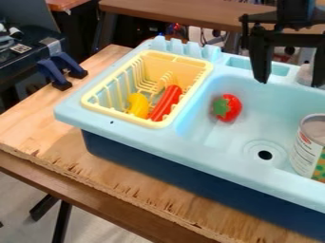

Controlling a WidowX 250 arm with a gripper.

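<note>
While my black pincer [289,82] hangs over the back right part of the sink [152,135], its two hard, tapering fingers stand apart. In the camera view, I see smooth, pale blue plastic with rounded edges over a dark blue base [158,167]. Below and to the left of my fingers, a glossy, rounded red fruit [234,110] with a green leafy top lies in the basin, up from the round, dark drain [264,154]. At the basin's right stands a cylindrical can [306,152], its white label bearing small print and a green-and-yellow pattern. The ribbed yellow plastic rack [114,114] holds a long red toy [166,102] and a curved yellow toy [138,105]. Grainy plywood with a splintered front edge tops the counter [60,142].
</note>
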